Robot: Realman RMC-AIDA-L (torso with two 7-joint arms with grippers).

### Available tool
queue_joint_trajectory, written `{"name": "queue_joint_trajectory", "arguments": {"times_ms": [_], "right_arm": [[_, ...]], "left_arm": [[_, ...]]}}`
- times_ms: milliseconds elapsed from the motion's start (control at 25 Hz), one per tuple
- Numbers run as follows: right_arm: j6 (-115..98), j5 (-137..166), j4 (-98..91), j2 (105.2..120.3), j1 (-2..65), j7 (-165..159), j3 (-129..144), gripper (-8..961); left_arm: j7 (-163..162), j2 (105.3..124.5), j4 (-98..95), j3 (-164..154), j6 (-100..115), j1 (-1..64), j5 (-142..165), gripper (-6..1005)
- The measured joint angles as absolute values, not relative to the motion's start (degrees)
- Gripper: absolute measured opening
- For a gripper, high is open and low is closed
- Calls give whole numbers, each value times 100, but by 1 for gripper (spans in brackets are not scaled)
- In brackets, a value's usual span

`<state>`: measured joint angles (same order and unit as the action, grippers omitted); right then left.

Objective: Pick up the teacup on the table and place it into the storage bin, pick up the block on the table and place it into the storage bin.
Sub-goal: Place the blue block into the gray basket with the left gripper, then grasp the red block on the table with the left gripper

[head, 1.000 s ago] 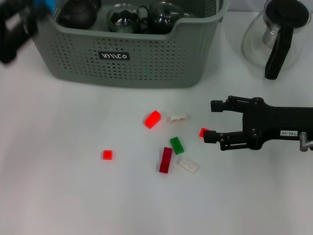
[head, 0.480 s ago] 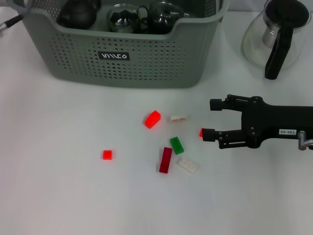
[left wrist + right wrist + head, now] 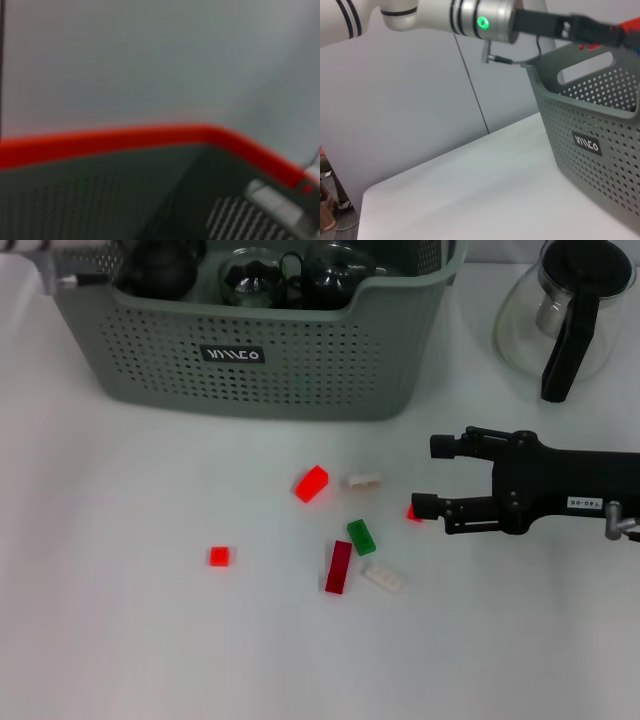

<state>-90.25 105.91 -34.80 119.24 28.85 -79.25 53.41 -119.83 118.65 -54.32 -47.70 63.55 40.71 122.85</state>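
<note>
The grey-green storage bin (image 3: 300, 370) stands at the table's far side, and its labelled wall also shows in the right wrist view (image 3: 600, 150). A glass teacup (image 3: 252, 278) sits inside it among dark tea ware. Loose blocks lie in front of the bin: red (image 3: 311, 483), white (image 3: 364, 481), green (image 3: 361, 537), dark red (image 3: 339, 567), another white (image 3: 384, 578) and a small red one (image 3: 219, 556). My right gripper (image 3: 432, 477) is open low over the table. A small red block (image 3: 412, 512) lies below its nearer fingertip, partly hidden. My left gripper (image 3: 590, 30) hovers above the bin's far-left corner.
A glass teapot (image 3: 565, 310) with a black handle stands at the far right, beyond my right arm. The left wrist view shows the bin's rim (image 3: 150, 137) and perforated wall up close, with something red across the bin. Bare table lies left of and in front of the blocks.
My right gripper has crept left, bringing its nearer fingertip over the small red block. The left arm has reached over the bin's left corner, nearly out of the head view.
</note>
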Motion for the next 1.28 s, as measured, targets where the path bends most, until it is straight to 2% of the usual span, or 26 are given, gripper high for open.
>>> {"name": "queue_joint_trajectory", "arguments": {"times_ms": [320,520,680,760,840,1000,1160,1280], "right_arm": [[-9025,10589,-3480,11936,2936,-7936,5342,952],[-9027,10586,-3480,11943,2945,-7936,5343,951],[-9027,10579,-3480,11949,2941,-7943,5321,950],[-9029,10579,-3481,11960,2936,-7944,5301,950],[-9030,10579,-3480,11969,2922,-7943,5280,950],[-9028,10579,-3462,11975,2909,-7916,5267,950],[-9025,10580,-3411,11982,2926,-7901,5265,950],[-9018,10582,-3399,11989,2934,-7896,5265,950]], "left_arm": [[-12805,11911,-5078,-5011,5727,4374,13295,466],[-12783,11950,-5289,-4970,5817,4170,12832,500],[-12344,11995,-5523,-4718,6130,3767,11765,528],[-11660,12075,-5537,-4348,6604,3483,10830,733],[-10831,12143,-5352,-3921,7280,3187,9831,730],[-9525,12152,-4659,-3103,8847,2770,8543,723],[-8834,12115,-4284,-2502,10073,2455,8743,712],[-8116,12191,-4300,-2362,10414,2132,9301,705]]}}
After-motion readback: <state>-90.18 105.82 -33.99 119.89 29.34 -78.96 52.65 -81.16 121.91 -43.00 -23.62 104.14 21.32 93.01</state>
